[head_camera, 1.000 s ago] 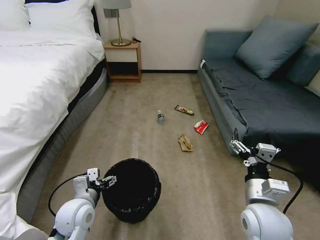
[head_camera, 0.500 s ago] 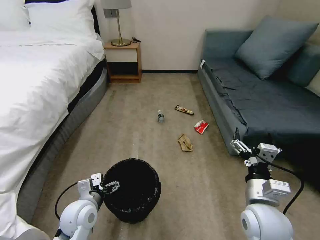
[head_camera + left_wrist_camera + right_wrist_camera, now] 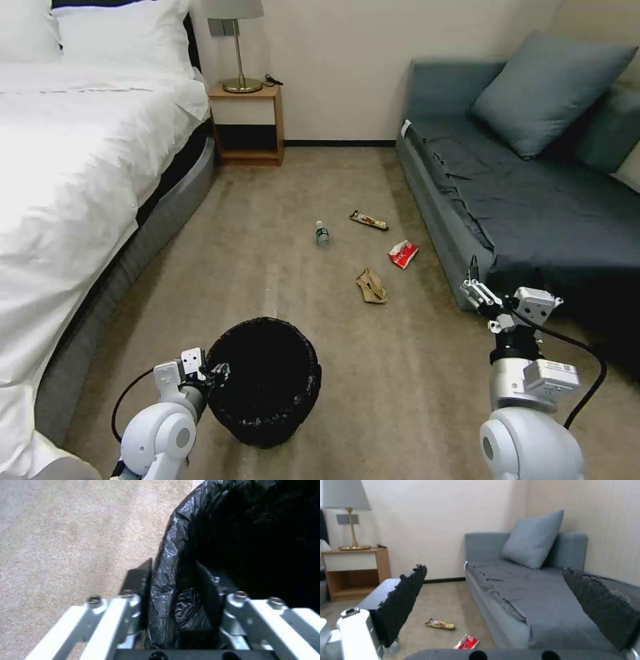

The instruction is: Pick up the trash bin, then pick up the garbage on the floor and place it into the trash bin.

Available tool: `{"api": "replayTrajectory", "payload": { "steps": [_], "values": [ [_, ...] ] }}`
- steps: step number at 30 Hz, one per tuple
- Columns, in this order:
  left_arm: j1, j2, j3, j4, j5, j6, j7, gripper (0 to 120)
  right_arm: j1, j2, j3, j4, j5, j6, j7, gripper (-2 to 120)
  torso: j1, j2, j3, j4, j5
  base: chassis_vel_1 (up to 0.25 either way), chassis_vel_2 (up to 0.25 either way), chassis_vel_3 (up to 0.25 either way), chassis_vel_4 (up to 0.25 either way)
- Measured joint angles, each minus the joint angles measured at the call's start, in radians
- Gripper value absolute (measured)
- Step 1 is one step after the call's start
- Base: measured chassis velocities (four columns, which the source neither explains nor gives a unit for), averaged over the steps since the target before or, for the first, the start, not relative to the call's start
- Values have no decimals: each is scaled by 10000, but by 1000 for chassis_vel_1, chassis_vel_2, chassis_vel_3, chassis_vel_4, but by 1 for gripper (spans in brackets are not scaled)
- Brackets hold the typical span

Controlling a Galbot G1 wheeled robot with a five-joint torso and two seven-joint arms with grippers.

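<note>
Black plastic is sitting between our left gripper's (image 3: 176, 600) fingers: we are straddling the bin's (image 3: 263, 380) near-left rim, one finger outside the liner, one inside. The jaws are narrow around the wall, but we cannot tell whether they are fully pinching yet. We are judging the bin to be on the carpet (image 3: 400, 373) in front of us, not lifted, so step one is only being set up.

Our right gripper (image 3: 481, 288) is waiting by the sofa's (image 3: 533, 193) front corner, fingers wide and holding nothing.

Nothing is collected so far. All four litter pieces are lying mid-floor, beyond the bin: the paper wad (image 3: 371, 285) nearest, the red packet (image 3: 403, 253) close to the sofa edge, the bottle (image 3: 322, 234) further left, the dark wrapper (image 3: 369, 219) farthest. We are counting the lift and all four pickups as remaining.
</note>
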Motion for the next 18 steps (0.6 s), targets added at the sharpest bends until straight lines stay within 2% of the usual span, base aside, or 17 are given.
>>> {"api": "replayTrajectory", "payload": {
  "steps": [3, 4, 7, 13, 18],
  "values": [
    [-1, -22, -24, 43, -125, -3, -40, 16, 25, -33, 14, -9, 21, 6, 17, 100, 0, 0, 0, 1, -1, 0, 0, 0, 0],
    [-1, -22, -24, 43, -125, -3, -40, 16, 25, -33, 14, -9, 21, 6, 17, 100, 0, 0, 0, 1, -1, 0, 0, 0, 0],
    [3, -82, -96, 53, -333, -5, -74, 5, 42, -82, 31, -15, 64, 42, 54, 100, 0, 0, 0, 0, -5, 0, 0, 0, 0],
    [137, -280, -403, -252, -547, 53, -141, 4, 32, -161, 34, -26, 180, 206, 142, 100, 1, -4, 3, -5, -19, 0, 0, 0, 0],
    [169, -308, -472, -362, -559, 119, -148, 4, 30, -172, 31, -29, 225, 277, 143, 100, 1, -4, 4, -5, -22, 0, 0, 0, 0]
  ]
}}
